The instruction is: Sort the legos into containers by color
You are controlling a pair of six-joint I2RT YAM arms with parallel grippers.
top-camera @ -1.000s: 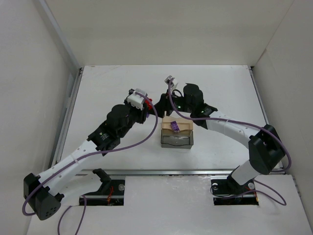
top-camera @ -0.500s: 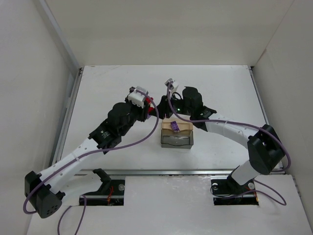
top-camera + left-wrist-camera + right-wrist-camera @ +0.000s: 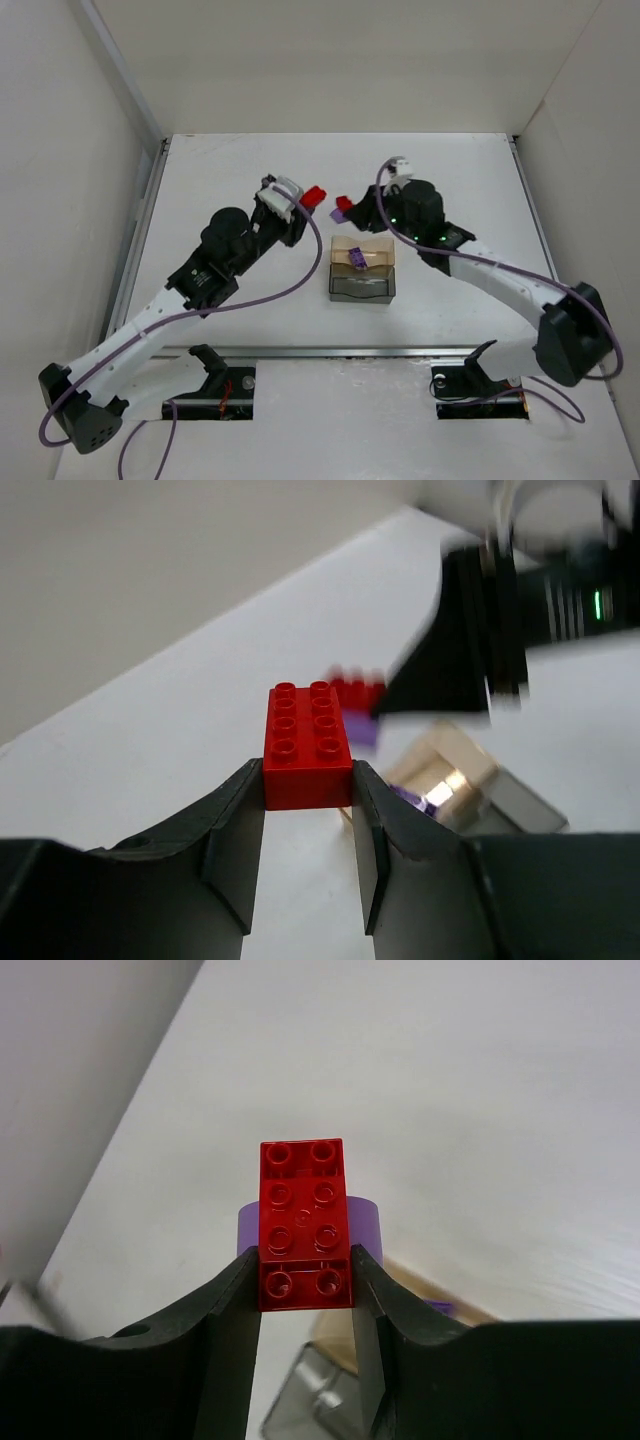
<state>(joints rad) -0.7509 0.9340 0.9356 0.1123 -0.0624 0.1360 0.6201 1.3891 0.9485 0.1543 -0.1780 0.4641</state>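
The red brick [image 3: 307, 735] sat studs-up between the fingers of the left gripper [image 3: 307, 772], which was clamped tight on its two long sides. From the overhead view I saw it held above the table [image 3: 220, 170], off to the left and beyond the trays.

A second red brick [image 3: 303, 1200] was pinched the same way in the right gripper [image 3: 303, 1265], jaws closed hard against its sides. A purple piece [image 3: 366, 1224] showed from behind it on both edges; I could not tell whether the two were joined. This pair hung just to the right of the left arm's brick, the two grippers facing each other, close but apart.

A purple brick [image 3: 355, 259] lay inside the tan-orange tray [image 3: 381, 245], toward its left half. The smoky grey tray [image 3: 365, 288] sat right against it on the side nearer the arm bases, and I made out nothing in it. Both trays stood mid-table, just nearer the bases than the two held bricks.

Pale walls [image 3: 330, 60] closed the table in on three sides.
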